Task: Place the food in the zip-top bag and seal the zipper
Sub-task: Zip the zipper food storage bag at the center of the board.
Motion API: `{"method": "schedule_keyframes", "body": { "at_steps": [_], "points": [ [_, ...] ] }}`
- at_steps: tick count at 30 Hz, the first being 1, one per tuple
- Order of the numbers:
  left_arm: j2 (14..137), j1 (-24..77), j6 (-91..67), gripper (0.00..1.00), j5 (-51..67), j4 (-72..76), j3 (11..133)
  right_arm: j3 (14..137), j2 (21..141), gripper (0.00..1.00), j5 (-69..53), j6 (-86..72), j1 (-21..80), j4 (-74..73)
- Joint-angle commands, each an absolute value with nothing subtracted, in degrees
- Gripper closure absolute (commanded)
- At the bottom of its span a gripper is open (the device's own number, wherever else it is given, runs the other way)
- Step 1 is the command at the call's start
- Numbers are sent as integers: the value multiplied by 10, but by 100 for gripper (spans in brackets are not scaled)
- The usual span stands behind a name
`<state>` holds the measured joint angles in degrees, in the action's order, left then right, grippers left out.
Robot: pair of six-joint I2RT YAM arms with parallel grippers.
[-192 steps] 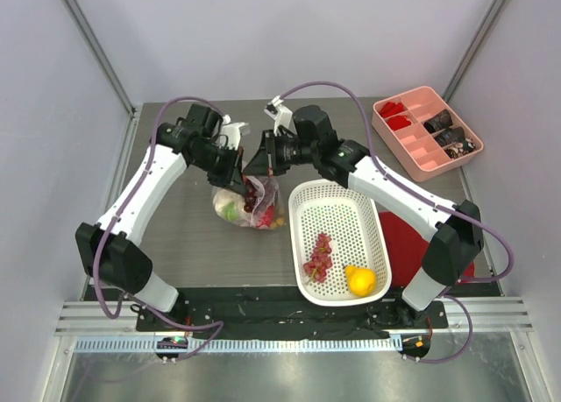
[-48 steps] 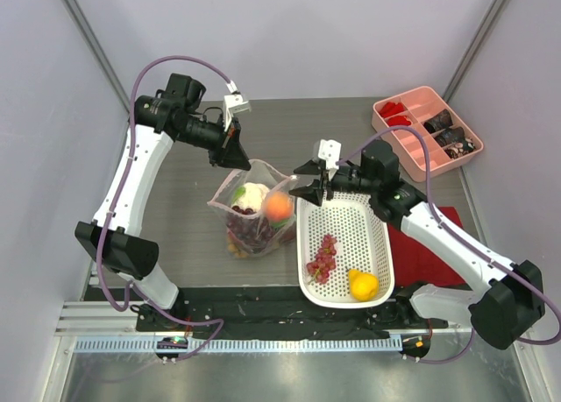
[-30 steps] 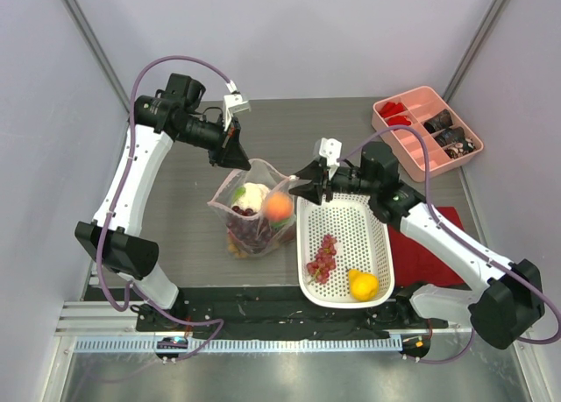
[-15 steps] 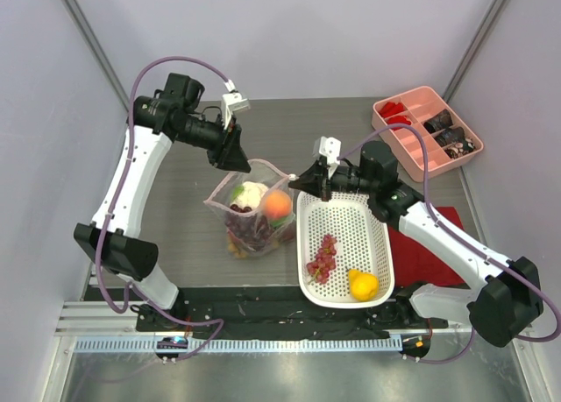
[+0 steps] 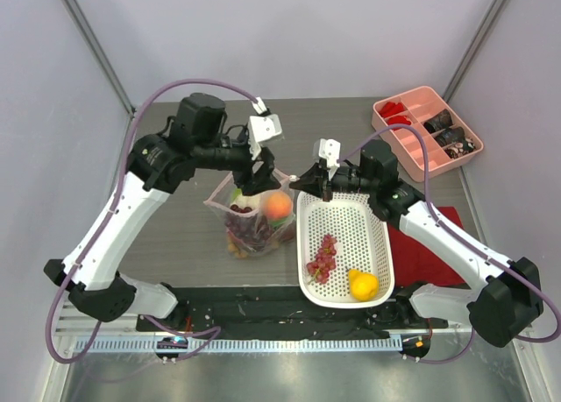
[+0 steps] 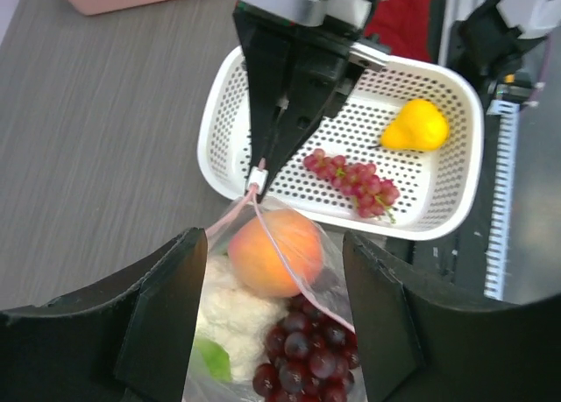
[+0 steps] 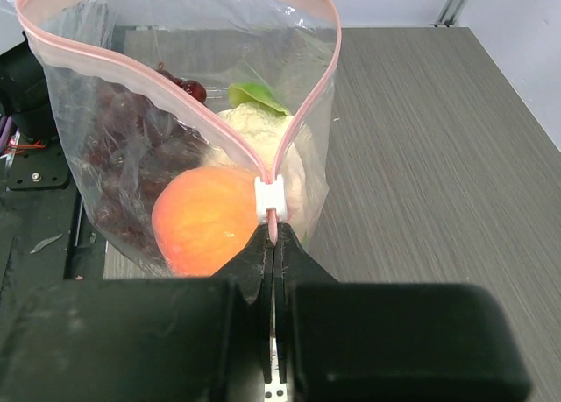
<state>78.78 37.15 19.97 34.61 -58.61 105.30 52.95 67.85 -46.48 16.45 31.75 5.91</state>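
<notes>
Right now my right jaws are clamped on the zipper (image 7: 270, 196) end of the bag (image 5: 254, 220), standing mid-counter beside the basket (image 5: 301, 244); left jaws hang apart above it, gripping nothing. Held by one corner, it may slump and spill the peach (image 5: 278, 206).

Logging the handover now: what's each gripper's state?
Left gripper: open, holding nothing, over the zip-top bag.
Right gripper: closed on the zipper end, just below its white slider.

Overhead looks down; close wrist views share the bag (image 7: 131, 157).
</notes>
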Motion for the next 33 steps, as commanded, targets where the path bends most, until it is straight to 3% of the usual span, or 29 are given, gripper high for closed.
{"method": "schedule_keyframes", "body": {
  "at_steps": [1, 14, 17, 21, 33],
  "points": [
    [795, 417, 236, 34, 223, -515, 1000, 555, 659, 99, -469, 178, 316, 70],
    [818, 466, 298, 50, 188, -440, 955, 555, 657, 99, -471, 177, 316, 76],
    [826, 467, 301, 57, 195, -442, 953, 555, 657, 99, -469, 173, 316, 82],
    [833, 467, 309, 77, 206, -465, 959, 553, 655, 99, -463, 172, 316, 83],
    [818, 456, 301, 98, 220, -506, 950, 541, 650, 99, -445, 161, 314, 102]
  ]
}}
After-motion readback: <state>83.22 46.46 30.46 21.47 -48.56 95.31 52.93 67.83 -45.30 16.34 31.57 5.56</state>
